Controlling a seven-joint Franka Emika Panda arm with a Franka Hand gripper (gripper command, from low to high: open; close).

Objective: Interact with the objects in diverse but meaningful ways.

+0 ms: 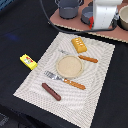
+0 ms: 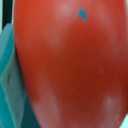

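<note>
Red tomato (image 2: 70, 65) right against the wrist camera; gripper open, its exact spread impossible to tell.

I can read no text anywhere. The yellow box (image 1: 28, 61) at the left of the exterior view carries a red label, but its print is too blurred and small for me to make out any letters or numbers.
</note>
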